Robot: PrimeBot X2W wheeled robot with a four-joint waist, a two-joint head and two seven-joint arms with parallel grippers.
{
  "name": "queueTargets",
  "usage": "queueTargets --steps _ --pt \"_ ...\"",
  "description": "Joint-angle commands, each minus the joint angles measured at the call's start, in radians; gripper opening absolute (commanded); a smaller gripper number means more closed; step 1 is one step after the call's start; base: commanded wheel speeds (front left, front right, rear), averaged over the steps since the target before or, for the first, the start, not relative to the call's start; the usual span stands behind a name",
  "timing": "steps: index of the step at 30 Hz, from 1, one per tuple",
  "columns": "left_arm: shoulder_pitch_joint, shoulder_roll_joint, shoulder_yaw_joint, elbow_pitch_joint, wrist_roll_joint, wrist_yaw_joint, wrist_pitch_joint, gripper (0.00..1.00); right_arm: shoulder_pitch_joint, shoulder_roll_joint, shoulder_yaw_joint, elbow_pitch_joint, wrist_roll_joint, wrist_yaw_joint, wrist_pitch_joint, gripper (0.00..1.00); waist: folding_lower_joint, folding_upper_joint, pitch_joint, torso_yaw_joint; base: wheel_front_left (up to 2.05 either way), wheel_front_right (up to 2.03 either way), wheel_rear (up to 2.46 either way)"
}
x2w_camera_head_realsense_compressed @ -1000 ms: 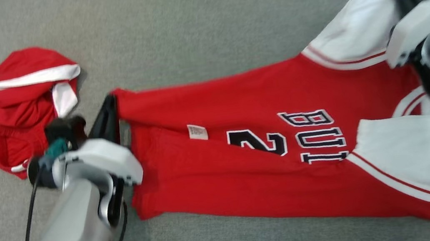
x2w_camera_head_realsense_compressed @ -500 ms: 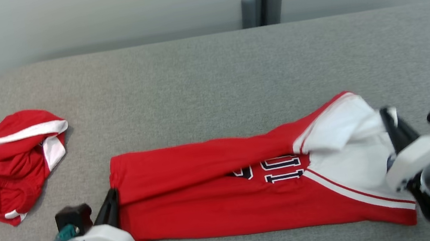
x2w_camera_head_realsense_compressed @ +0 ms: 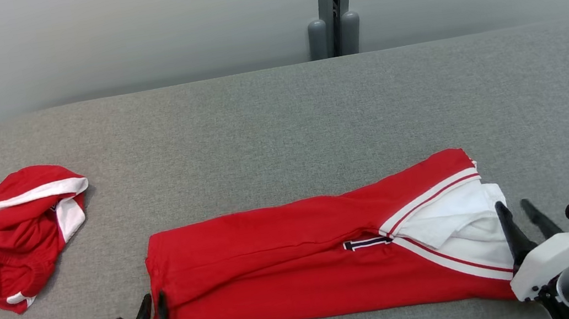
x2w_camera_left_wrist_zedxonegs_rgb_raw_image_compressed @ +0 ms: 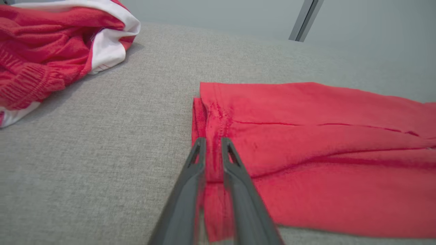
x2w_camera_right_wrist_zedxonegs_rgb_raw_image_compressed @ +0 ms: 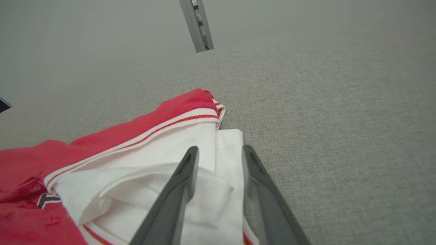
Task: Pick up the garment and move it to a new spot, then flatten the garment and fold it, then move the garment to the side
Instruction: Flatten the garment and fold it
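The garment (x2w_camera_head_realsense_compressed: 287,259), a red jersey with white sleeves, lies folded lengthwise into a long band on the grey table (x2w_camera_head_realsense_compressed: 278,116). My left gripper (x2w_camera_head_realsense_compressed: 153,297) sits at the band's left end. In the left wrist view the fingers (x2w_camera_left_wrist_zedxonegs_rgb_raw_image_compressed: 199,149) stand almost together with the garment's (x2w_camera_left_wrist_zedxonegs_rgb_raw_image_compressed: 306,136) red hem lying loose beneath them. My right gripper (x2w_camera_head_realsense_compressed: 512,204) is at the right end, over the white sleeve. Seen from the right wrist, the right gripper (x2w_camera_right_wrist_zedxonegs_rgb_raw_image_compressed: 219,148) is open, its fingers spread above the garment's (x2w_camera_right_wrist_zedxonegs_rgb_raw_image_compressed: 136,136) white cloth, which lies loose beneath them.
A second red and white piece of clothing (x2w_camera_head_realsense_compressed: 16,230) lies crumpled at the table's far left, also in the left wrist view (x2w_camera_left_wrist_zedxonegs_rgb_raw_image_compressed: 41,51). Behind the table stands a pale wall with a grey post (x2w_camera_head_realsense_compressed: 330,8). Bare grey surface stretches behind and to the right of the garment.
The head camera has tilted up. The garment's far half has come down over the near half into a narrow band. The right gripper has opened and let the sleeve go.
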Motion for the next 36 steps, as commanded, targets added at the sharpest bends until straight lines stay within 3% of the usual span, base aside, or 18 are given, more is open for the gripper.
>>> queueTargets --steps 1,5,14,15,17,18,23,30,36 --pt "0.015 0.003 0.005 -0.006 0.007 0.008 -0.003 1.0 0.0 -0.007 -0.006 -0.007 -0.008 0.0 -0.005 1.0 0.0 0.0 0.002 0.004 0.0 0.0 0.0" --pt "0.042 -0.013 0.027 -0.049 0.041 0.017 -0.002 1.0 -0.012 0.0 -0.044 -0.007 -0.031 0.0 -0.005 1.0 0.0 0.0 0.006 0.02 0.0 0.0 0.0" --pt "0.029 -0.032 0.054 -0.063 0.088 0.001 -0.002 1.0 -0.061 0.048 0.016 0.116 -0.01 0.0 0.139 1.0 0.0 0.0 0.024 0.069 0.0 0.0 0.0" --pt "0.028 -0.033 0.057 -0.062 0.086 -0.001 -0.002 1.0 -0.06 0.052 0.025 0.127 -0.004 0.0 0.154 0.51 0.0 0.0 0.025 0.073 0.0 0.0 0.0" --pt "0.027 -0.035 0.063 -0.061 0.085 -0.006 -0.002 1.0 -0.059 0.064 0.038 0.137 0.013 0.001 0.171 0.26 0.0 0.0 0.027 0.08 0.0 0.0 0.0" --pt "0.024 -0.036 0.066 -0.062 0.087 -0.008 -0.002 1.0 -0.058 0.066 0.047 0.143 0.018 0.001 0.181 0.0 0.0 0.0 0.027 0.083 0.0 0.0 0.0" --pt "0.017 -0.038 0.077 -0.057 0.098 -0.016 -0.002 1.0 -0.053 0.069 0.062 0.147 0.062 0.001 0.158 0.0 0.0 0.0 0.034 0.09 0.0 0.0 0.0" --pt "0.016 -0.04 0.072 -0.052 0.097 -0.026 -0.002 1.0 -0.125 -0.019 -0.01 0.141 0.062 -0.002 0.023 0.0 0.0 0.0 0.035 0.079 0.0 0.0 0.0" --pt "0.025 -0.039 0.041 -0.049 0.071 -0.018 -0.002 1.0 -0.141 -0.021 0.014 0.034 0.04 0.0 0.002 0.0 0.0 0.0 0.023 0.06 0.0 0.0 0.0"
